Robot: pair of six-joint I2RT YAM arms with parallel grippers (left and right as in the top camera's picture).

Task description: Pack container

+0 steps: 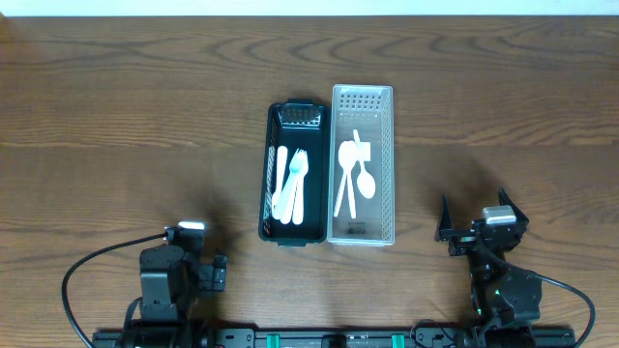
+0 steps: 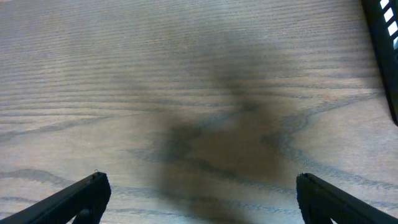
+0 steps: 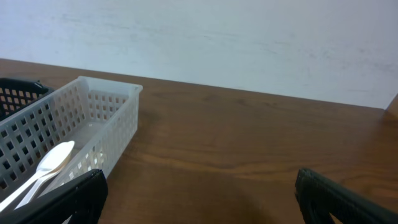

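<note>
A black slotted basket holds white forks and knives at the table's middle. Right beside it a white slotted basket holds white spoons. My left gripper is open and empty near the front left, over bare wood. My right gripper is open and empty at the front right. In the right wrist view the white basket with a spoon lies to the left of the open fingers. The black basket's edge shows in the left wrist view.
The wooden table stretches all around the two baskets. Black cables loop from both arm bases along the front edge. A pale wall stands behind the table's far edge.
</note>
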